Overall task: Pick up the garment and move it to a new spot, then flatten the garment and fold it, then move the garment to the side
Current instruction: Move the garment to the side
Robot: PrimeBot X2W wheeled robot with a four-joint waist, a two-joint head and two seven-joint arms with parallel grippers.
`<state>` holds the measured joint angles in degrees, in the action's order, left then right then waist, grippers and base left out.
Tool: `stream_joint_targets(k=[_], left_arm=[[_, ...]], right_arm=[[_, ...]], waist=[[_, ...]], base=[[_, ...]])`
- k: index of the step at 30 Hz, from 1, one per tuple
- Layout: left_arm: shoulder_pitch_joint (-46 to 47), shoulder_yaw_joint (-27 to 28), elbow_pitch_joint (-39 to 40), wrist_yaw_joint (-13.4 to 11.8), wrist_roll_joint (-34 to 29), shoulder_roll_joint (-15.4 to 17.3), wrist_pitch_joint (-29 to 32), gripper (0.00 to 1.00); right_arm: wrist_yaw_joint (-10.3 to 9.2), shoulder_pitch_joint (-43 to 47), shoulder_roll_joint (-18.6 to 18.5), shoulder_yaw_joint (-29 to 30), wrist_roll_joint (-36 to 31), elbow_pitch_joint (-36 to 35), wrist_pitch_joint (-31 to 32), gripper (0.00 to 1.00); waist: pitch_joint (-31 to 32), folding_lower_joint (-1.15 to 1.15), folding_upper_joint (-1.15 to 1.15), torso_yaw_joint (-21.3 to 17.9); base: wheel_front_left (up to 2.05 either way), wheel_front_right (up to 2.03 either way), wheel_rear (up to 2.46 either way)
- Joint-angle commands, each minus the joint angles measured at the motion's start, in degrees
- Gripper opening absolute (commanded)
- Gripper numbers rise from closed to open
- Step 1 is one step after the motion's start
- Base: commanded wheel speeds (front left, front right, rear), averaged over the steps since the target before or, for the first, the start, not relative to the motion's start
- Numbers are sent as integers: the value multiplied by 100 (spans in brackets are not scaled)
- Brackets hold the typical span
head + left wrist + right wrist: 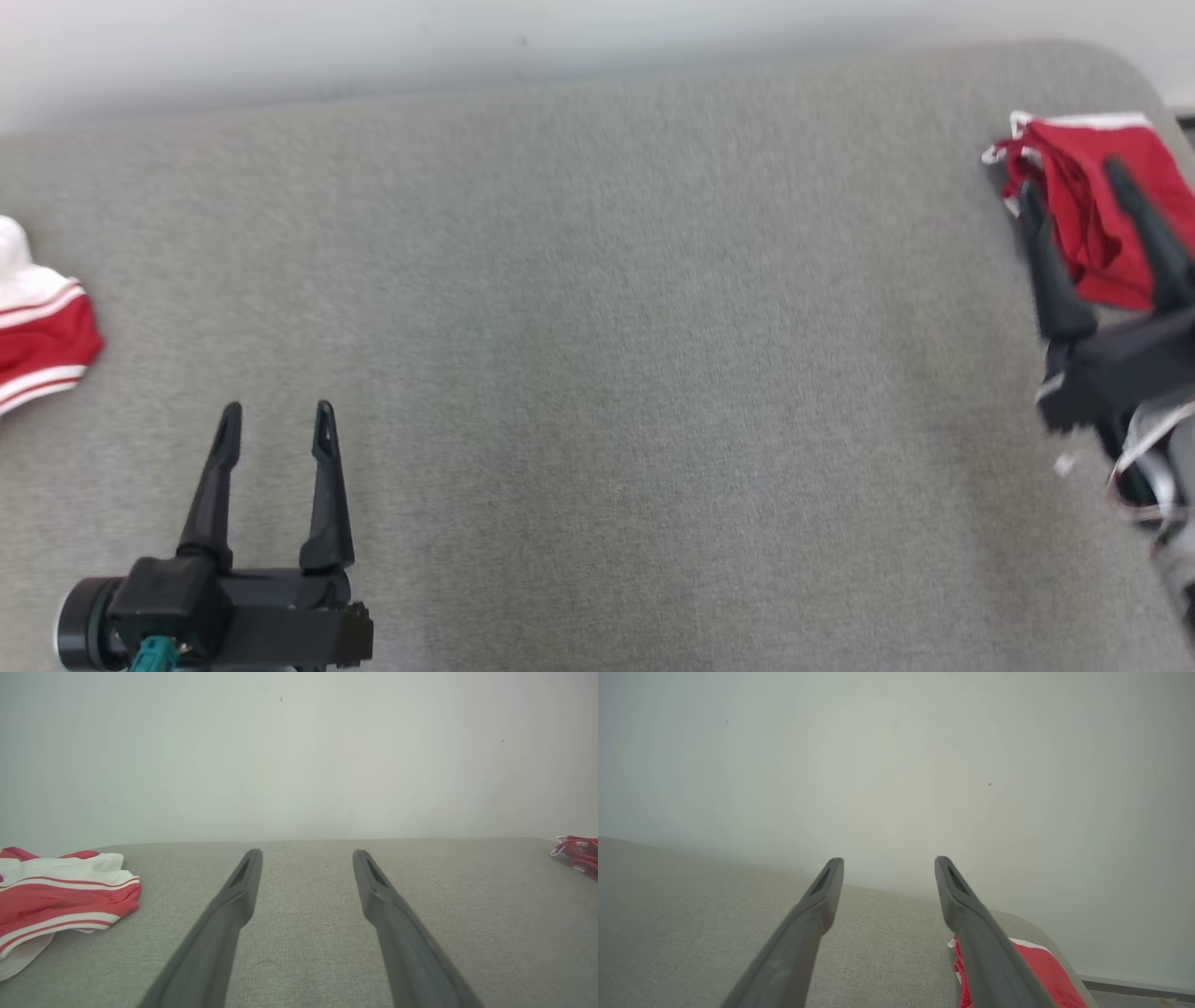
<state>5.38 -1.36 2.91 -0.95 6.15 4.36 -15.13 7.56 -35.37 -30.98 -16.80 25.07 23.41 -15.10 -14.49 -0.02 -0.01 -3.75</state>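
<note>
Grey cushion, red garment just beneath the released right tool, left tool likewise released, well apart.

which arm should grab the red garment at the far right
Right. The open right gripper hangs at the red garment, fingers overlapping it; the left gripper sits far across the grey surface.
</note>
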Motion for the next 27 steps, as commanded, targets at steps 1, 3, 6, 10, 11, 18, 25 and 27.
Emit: stream_joint_targets(k=[1, 3, 6, 10, 11, 18, 25, 27], left_arm=[[-111, 3, -73, 30, 19, -17, -2, 100], [-168, 15, -140, 49, 32, -26, -2, 100], [-286, 55, -308, 89, 57, -39, -2, 100], [-355, 70, -399, 126, 70, -45, -2, 100], [-386, 85, -423, 131, 70, -47, -2, 100], [-474, 145, -509, 183, 60, -54, -2, 100], [-501, 177, -656, 281, 68, -52, -2, 100], [-523, 192, -687, 297, 82, -58, -2, 100]], right_arm=[[-16, 413, 152, 201, -119, -251, -6, 100], [-16, 884, 347, 429, -214, -529, -4, 100], [-16, 1674, 722, 790, -347, -971, -5, 100], [-16, 2212, 999, 1103, -436, -1206, -5, 100], [-16, 2375, 1079, 1154, -487, -1280, -5, 100], [-16, 3204, 1556, 1601, -773, -1698, -5, 100], [-16, 3565, 1884, 1639, -895, -1898, -4, 100], [-16, 3608, 1975, 1630, -915, -1924, -5, 100]], waist=[[492, 2, 1, 273], [628, 2, 1, 340], [838, 2, 1, 444], [957, 2, 1, 536], [982, 2, 1, 557], [1096, 2, 1, 719], [1153, 2, 1, 714], [1181, 2, 1, 701]], base=[[0, 0, 0], [0, 0, 0], [0, 0, 0], [0, 0, 0], [0, 0, 0], [0, 0, 0], [0, 0, 0], [0, 0, 0]])
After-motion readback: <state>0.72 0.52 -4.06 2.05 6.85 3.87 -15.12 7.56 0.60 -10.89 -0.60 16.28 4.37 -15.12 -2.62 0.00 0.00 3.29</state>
